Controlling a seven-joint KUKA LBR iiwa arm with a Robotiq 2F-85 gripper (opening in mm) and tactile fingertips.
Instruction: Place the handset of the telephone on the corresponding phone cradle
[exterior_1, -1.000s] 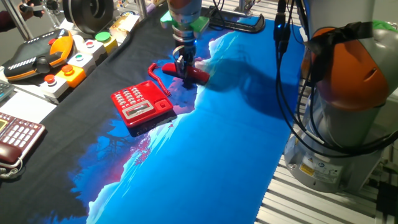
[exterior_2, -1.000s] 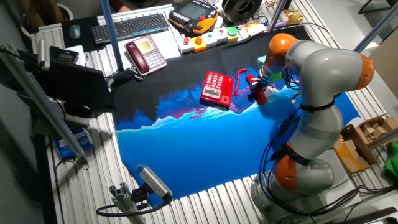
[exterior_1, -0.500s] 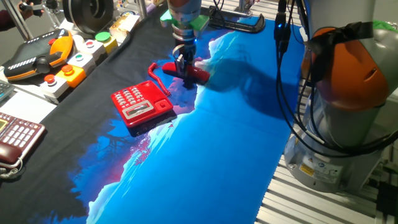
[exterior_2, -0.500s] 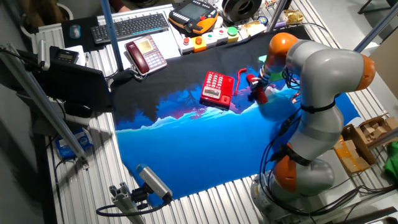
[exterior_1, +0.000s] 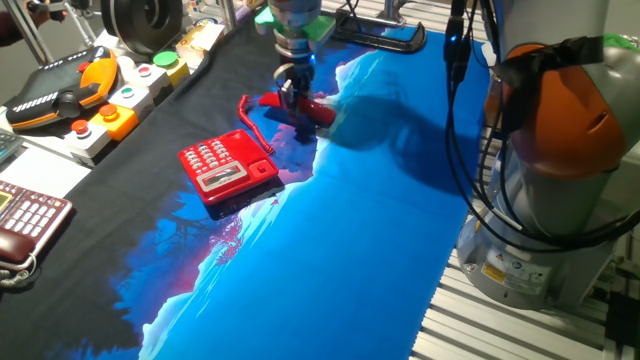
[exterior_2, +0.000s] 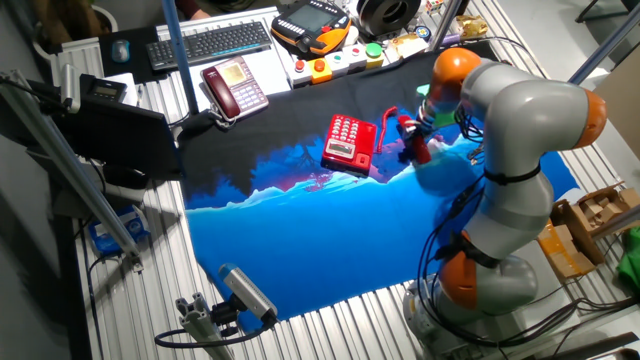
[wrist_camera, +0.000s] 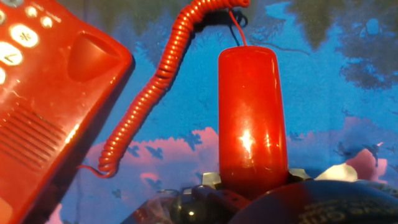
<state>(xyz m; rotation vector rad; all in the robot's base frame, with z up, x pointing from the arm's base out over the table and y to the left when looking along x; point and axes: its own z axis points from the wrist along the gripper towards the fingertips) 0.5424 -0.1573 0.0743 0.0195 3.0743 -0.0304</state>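
The bright red handset (exterior_1: 300, 109) hangs a little above the blue cloth with my gripper (exterior_1: 294, 101) shut on its middle. In the hand view the handset (wrist_camera: 250, 112) stands straight out between the jaws, its coiled cord (wrist_camera: 155, 87) trailing left toward the telephone (wrist_camera: 43, 106). The telephone (exterior_1: 228, 168) lies to the lower left of the gripper, keypad up. Its phone cradle (exterior_1: 260, 168) runs along the side nearest the handset, with nothing resting in it. From the other fixed view the handset (exterior_2: 411, 141) sits just right of the telephone (exterior_2: 350, 142).
A dark maroon phone (exterior_1: 25, 225) lies at the table's left edge. An orange teach pendant (exterior_1: 70, 85) and a button box (exterior_1: 120, 110) stand behind the telephone. A keyboard (exterior_2: 210, 42) sits further back. The arm's base (exterior_1: 560, 160) fills the right side.
The gripper has risen slightly and carried the handset up off the cloth. The telephone has not moved.
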